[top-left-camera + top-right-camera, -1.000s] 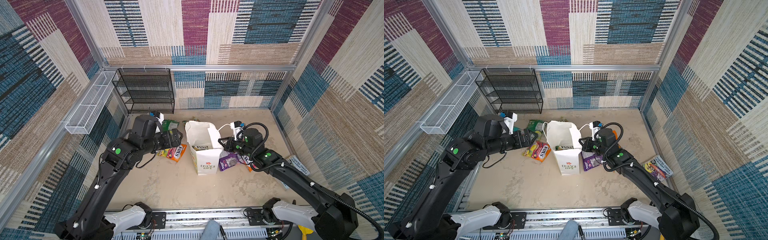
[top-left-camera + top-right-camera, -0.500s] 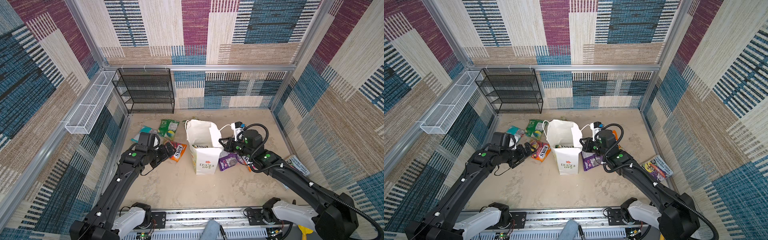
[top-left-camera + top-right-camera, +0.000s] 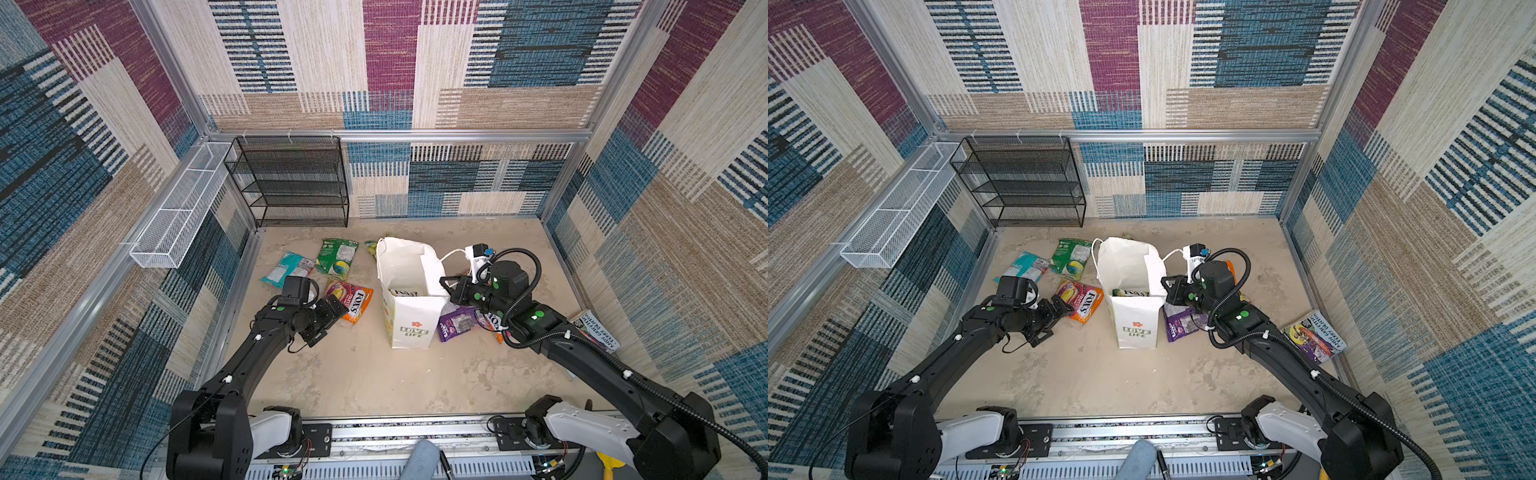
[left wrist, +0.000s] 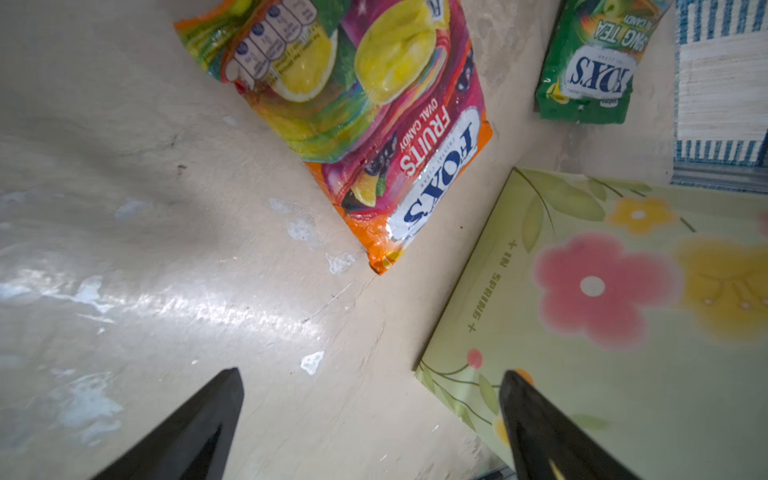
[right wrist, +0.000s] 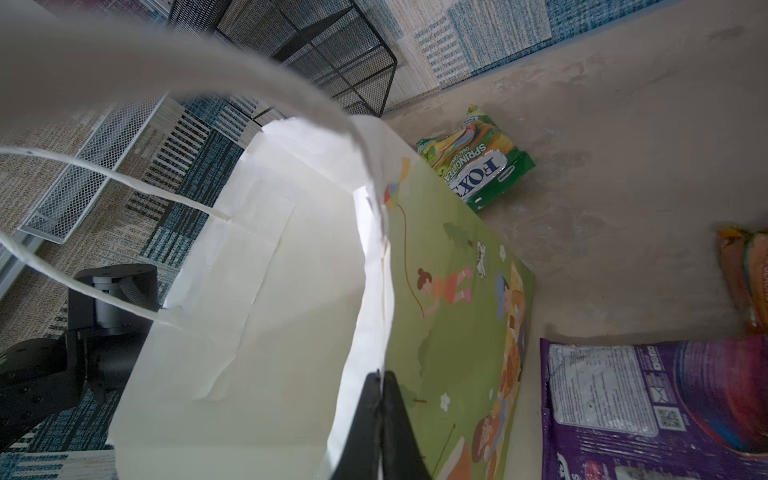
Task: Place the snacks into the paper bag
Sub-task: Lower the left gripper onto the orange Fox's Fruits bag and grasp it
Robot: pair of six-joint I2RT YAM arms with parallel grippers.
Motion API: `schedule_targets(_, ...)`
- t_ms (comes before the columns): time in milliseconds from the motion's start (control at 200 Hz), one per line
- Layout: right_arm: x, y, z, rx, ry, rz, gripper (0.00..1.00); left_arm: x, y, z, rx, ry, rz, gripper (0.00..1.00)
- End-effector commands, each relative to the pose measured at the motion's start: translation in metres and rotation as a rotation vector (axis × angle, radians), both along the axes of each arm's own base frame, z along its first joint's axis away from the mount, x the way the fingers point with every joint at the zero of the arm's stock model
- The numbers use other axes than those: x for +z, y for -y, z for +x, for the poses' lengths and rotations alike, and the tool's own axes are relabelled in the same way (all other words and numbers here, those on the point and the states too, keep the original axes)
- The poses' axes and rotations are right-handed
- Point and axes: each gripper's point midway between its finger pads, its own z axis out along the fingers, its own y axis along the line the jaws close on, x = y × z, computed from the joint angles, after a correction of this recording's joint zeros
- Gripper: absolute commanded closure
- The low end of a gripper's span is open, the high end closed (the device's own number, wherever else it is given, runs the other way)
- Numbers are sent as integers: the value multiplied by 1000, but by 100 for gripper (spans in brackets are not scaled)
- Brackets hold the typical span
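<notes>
Teal packet (image 3: 286, 268): flat on floor, leftmost, beyond left arm.
Left gripper (image 4: 372, 374): jaws wide apart, holding nothing, low over bare floor.
Orange-pink packet (image 3: 353, 303): flat on floor, just ahead of left gripper, not touching.
Green packet (image 3: 336, 257): flat on floor, behind orange-pink packet.
Paper bag (image 3: 409, 328): upright at centre, mouth open, inner packet (image 3: 1130, 292) visible within.
Right gripper (image 5: 380, 386): jaws pressed together on bag's right rim.
Purple packet (image 3: 457, 324): on floor against bag's right side, below right gripper.
Book (image 3: 596, 330): far right, by wall.
</notes>
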Motion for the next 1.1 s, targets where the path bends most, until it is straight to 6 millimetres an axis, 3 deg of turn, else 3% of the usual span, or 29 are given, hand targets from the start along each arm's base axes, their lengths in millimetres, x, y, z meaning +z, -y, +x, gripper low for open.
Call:
schedule_targets(0, -3, 3, 1, -11, 5, -17, 100, 0, 1, 20, 57, 57, -53, 4)
schedule_targets(275, -3, 2, 0, -3, 9, -19, 100, -21, -10, 36, 178, 68, -88, 12)
schedule_targets(676, -3, 0, -1, 12, 17, -17, 100, -54, -3, 49, 202, 28, -142, 35)
schedule_targets(1092, -3, -2, -2, 23, 18, -19, 100, -80, -1, 59, 286, 9, -227, 52)
